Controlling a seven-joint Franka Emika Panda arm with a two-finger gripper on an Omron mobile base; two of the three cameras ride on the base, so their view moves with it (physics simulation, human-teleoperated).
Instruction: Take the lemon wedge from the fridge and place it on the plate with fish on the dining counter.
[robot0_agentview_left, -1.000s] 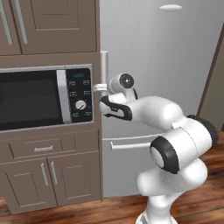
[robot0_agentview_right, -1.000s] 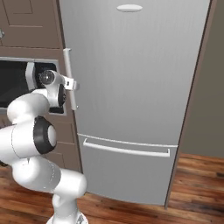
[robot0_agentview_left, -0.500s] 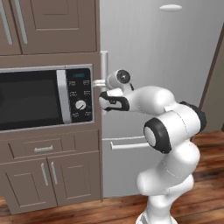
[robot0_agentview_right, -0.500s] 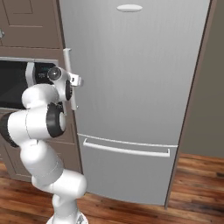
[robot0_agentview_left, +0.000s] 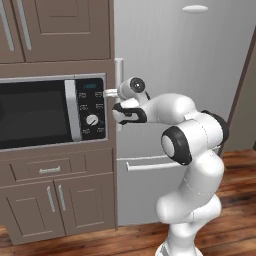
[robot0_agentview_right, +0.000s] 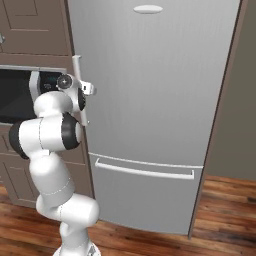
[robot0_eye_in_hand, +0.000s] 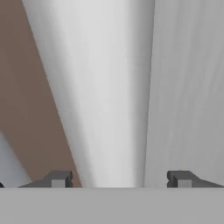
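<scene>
Straddling the fridge's pale bar handle (robot0_eye_in_hand: 111, 96), with the pincer (robot0_eye_in_hand: 118, 179) spread wide: one dark fingertip (robot0_eye_in_hand: 57, 178) to one side of the bar, the other to the opposite side, neither visibly touching it. Dead ahead of the pincer and very close, running lengthwise away from it in the hand view; vertical in the room, as seen from the base views, fixed along the fridge (robot0_agentview_right: 160, 100) door's edge next to the microwave (robot0_agentview_left: 47, 112). Judged ready for closing on the bar, then pulling the door outward. Fridge door shut; lemon wedge presumably behind it, beyond the pincer, out of sight. From the left base view, pincer (robot0_agentview_left: 111, 93) level with the handle's (robot0_agentview_left: 119, 70) middle stretch, wrist crossing in front of it. Microwave panel carrying a small bluish display and button rows, too blurred for reading; no brand or label legible anywhere on the fridge.
</scene>
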